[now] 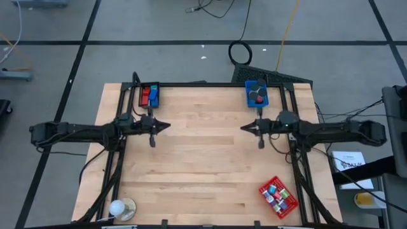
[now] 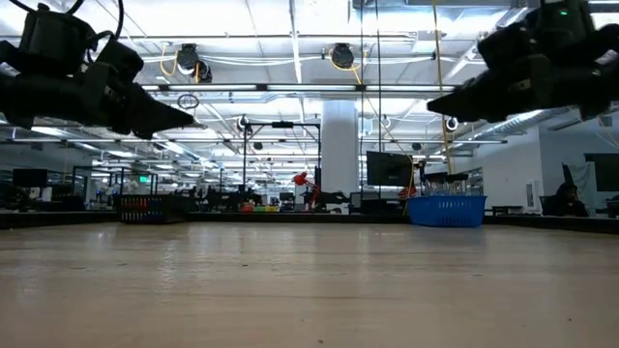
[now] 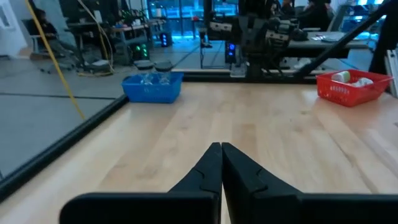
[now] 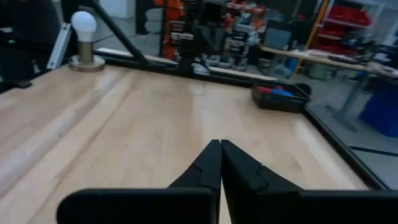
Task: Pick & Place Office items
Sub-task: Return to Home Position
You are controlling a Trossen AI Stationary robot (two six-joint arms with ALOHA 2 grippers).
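Several small office items [image 1: 275, 194] lie in a red tray [image 1: 287, 205] at the table's near right. A red and a blue item [image 1: 148, 96] lie in a black tray [image 1: 156, 84] at the far left. Dark round items [image 1: 257, 95] sit in a blue tray [image 1: 248, 98] at the far right. My left gripper [image 1: 166, 126] hovers shut above the table's left middle and points toward the right. My right gripper [image 1: 243, 128] hovers shut opposite, pointing left. Nothing is between the fingers of either gripper [image 3: 221, 146] [image 4: 220, 143].
A round white and tan object [image 1: 121, 208] stands at the near left corner. A black frame [image 1: 191, 84] runs along the table's far edge and down both sides. Bare wood [image 1: 203, 159] lies between the two grippers and toward the near edge.
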